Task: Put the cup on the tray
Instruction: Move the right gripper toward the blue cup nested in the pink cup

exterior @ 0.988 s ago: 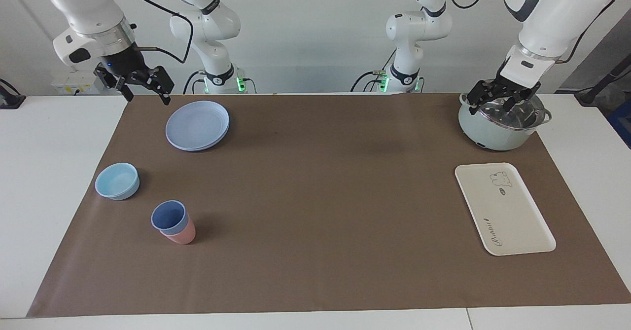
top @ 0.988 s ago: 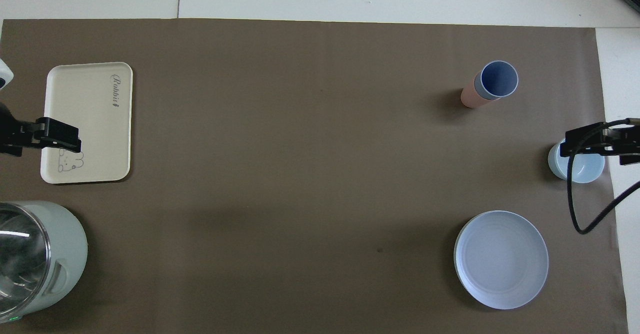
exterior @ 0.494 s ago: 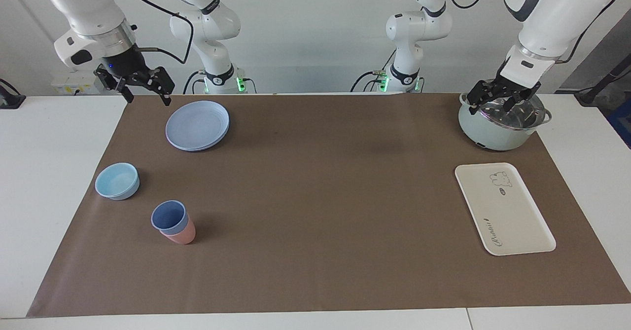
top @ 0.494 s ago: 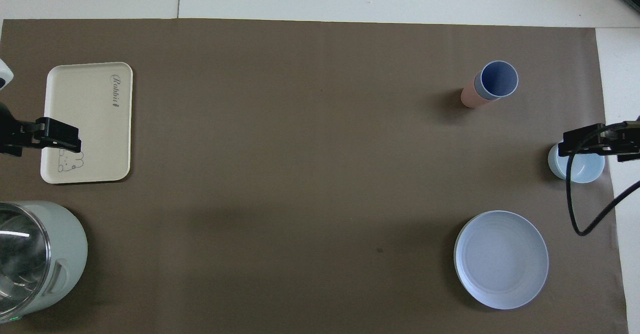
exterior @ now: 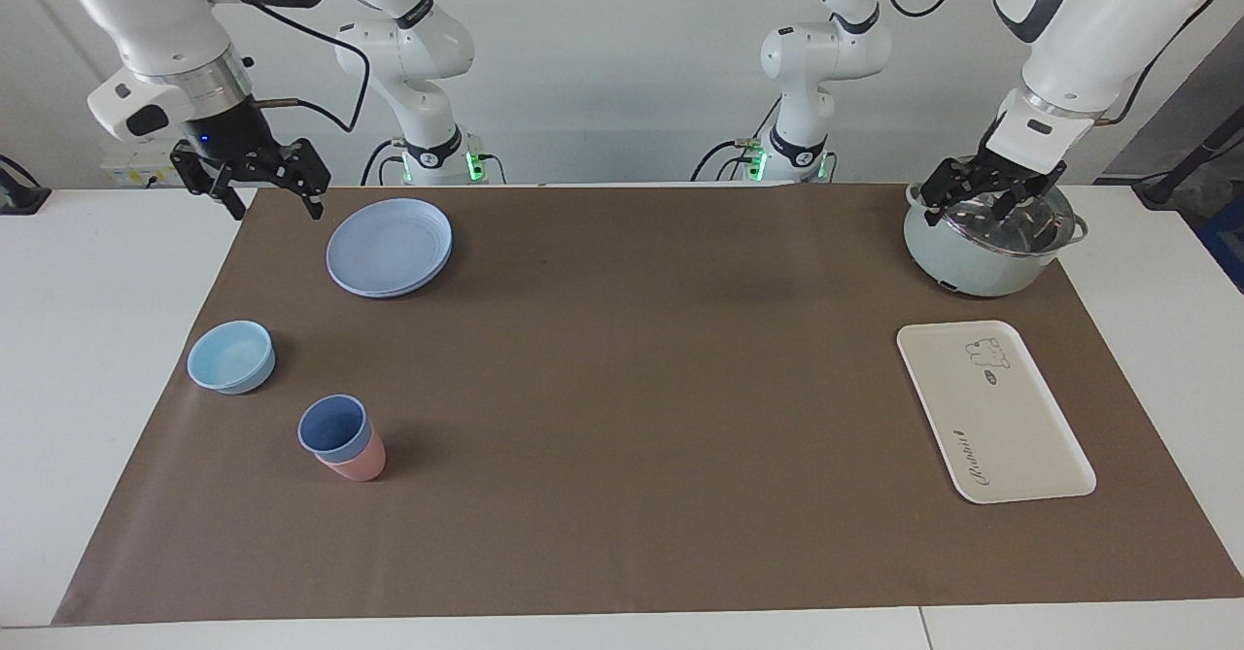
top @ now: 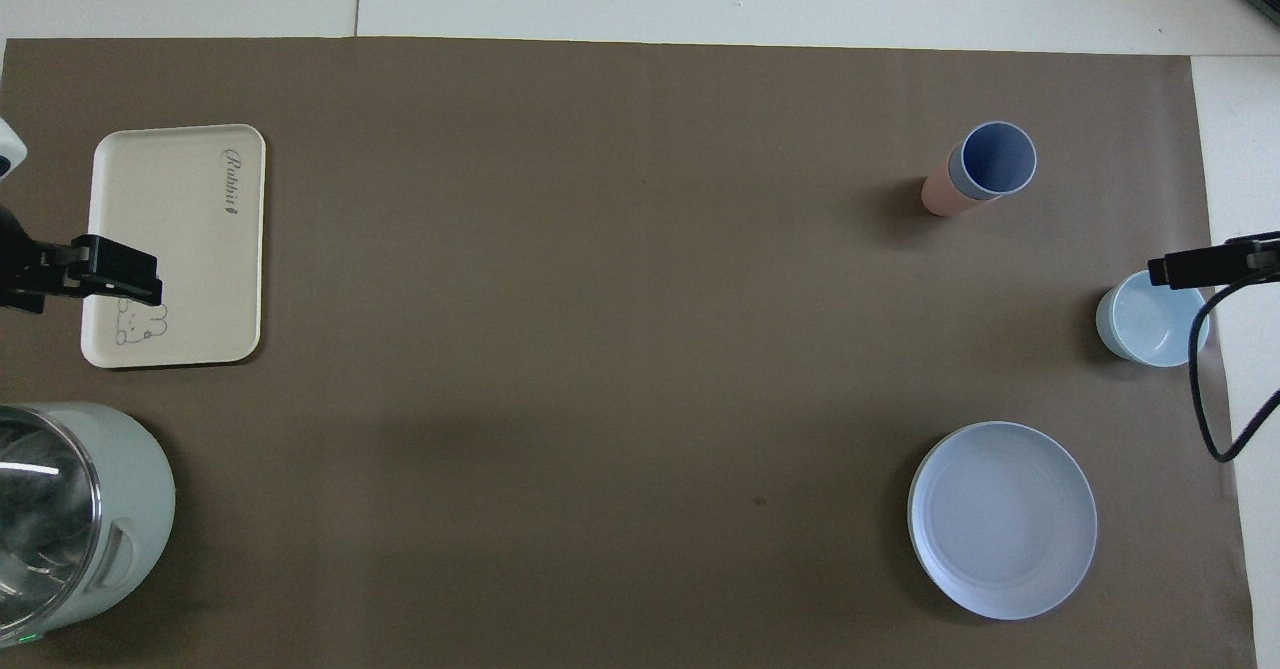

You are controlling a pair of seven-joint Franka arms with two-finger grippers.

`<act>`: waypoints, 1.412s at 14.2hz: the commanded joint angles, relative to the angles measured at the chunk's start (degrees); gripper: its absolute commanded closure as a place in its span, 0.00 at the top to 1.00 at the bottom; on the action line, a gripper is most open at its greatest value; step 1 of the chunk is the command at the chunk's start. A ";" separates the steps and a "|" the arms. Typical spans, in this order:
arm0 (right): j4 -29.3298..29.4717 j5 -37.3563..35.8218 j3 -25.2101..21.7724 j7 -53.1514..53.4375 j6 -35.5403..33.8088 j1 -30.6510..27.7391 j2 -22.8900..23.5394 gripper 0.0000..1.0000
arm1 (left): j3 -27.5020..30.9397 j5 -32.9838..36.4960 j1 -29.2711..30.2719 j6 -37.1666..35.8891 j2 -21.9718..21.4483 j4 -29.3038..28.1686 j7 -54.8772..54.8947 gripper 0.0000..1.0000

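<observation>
The periwinkle-blue cup (exterior: 333,427) stands upright, nested inside a pink cup (exterior: 362,462), toward the right arm's end of the table; it also shows in the overhead view (top: 992,159). The cream tray (exterior: 993,409) with the bear drawing lies flat and bare toward the left arm's end, also in the overhead view (top: 175,244). My right gripper (exterior: 260,184) is open and empty, up in the air over the mat's side near the bowl. My left gripper (exterior: 989,201) is open and empty over the tray.
A round blue plate (exterior: 389,245) lies nearer to the robots than the cups. A light-blue bowl (exterior: 231,356) sits beside the cups at the mat's edge. A pale green pot (exterior: 972,263) with a glass lid stands nearer to the robots than the tray.
My right gripper has moved a little away from the robots' side of the table, uncovering the bowl in the overhead view. The left arm has not moved.
</observation>
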 commanded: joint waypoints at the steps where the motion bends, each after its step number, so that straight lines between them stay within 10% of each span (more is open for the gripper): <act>1: -5.93 7.49 0.39 -11.99 8.62 -3.33 -0.26 1.00 | -0.10 0.12 0.20 0.89 -1.41 -1.73 0.71 1.00; 8: -9.99 39.64 0.30 -67.97 20.00 -11.68 11.59 1.00 | -0.10 0.12 0.20 0.98 -1.41 -1.73 0.71 1.00; 20: -9.64 69.12 0.39 -98.61 12.88 -14.32 27.51 1.00 | -0.10 0.12 0.20 0.98 -1.41 -1.73 0.72 1.00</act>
